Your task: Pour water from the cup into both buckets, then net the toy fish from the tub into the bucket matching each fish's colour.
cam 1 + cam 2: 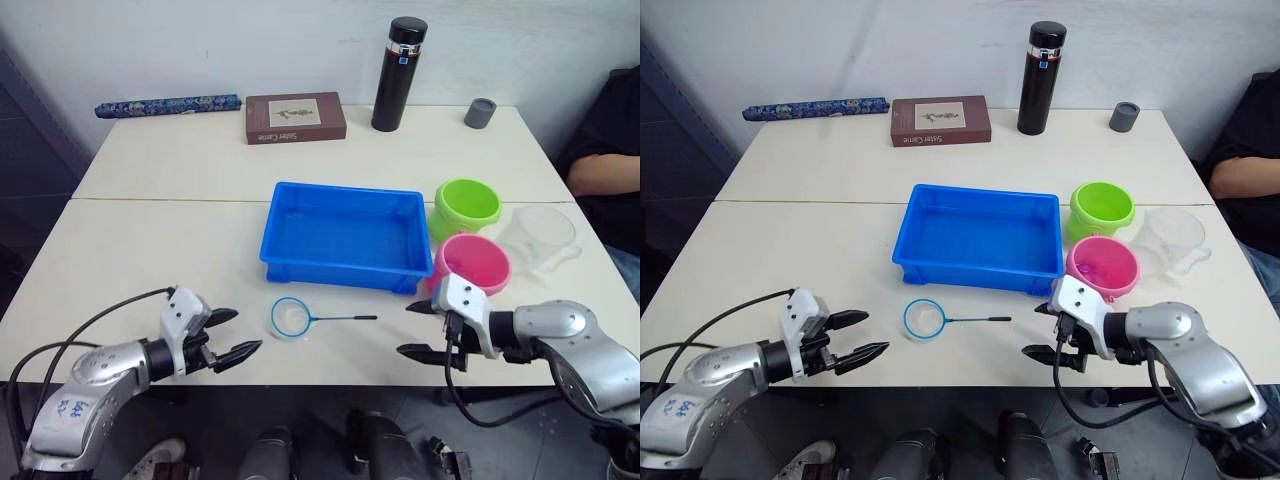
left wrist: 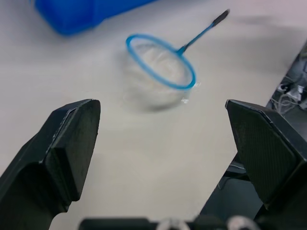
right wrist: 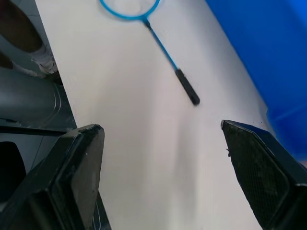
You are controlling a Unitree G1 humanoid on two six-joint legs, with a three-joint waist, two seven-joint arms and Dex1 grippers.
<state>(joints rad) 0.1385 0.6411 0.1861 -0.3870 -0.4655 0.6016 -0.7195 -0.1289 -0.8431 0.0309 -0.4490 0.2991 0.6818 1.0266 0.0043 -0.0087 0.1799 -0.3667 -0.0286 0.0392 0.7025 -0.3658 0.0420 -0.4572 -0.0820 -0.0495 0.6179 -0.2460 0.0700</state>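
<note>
The blue tub point(image 1: 335, 272) sits mid-table; the toy fish are out of view. To its right stand the lime green bucket point(image 1: 466, 205) and, nearer, the pink bucket point(image 1: 471, 263). Further right, beside both buckets, is the clear cup point(image 1: 540, 237). In front of the tub lies the net point(image 1: 292, 317), its handle pointing right. My left gripper point(image 1: 240, 333) hovers open just left of the hoop. My right gripper point(image 1: 405, 329) is open just right of the handle's tip, in front of the pink bucket. The left wrist view shows the net point(image 2: 160, 62) ahead of its fingers.
Along the back edge stand a black flask point(image 1: 399, 75), a small grey cap-like cup point(image 1: 480, 113), a brown box point(image 1: 296, 117) and a blue patterned roll point(image 1: 167, 105). A person's arm point(image 1: 605, 175) rests at the table's right edge.
</note>
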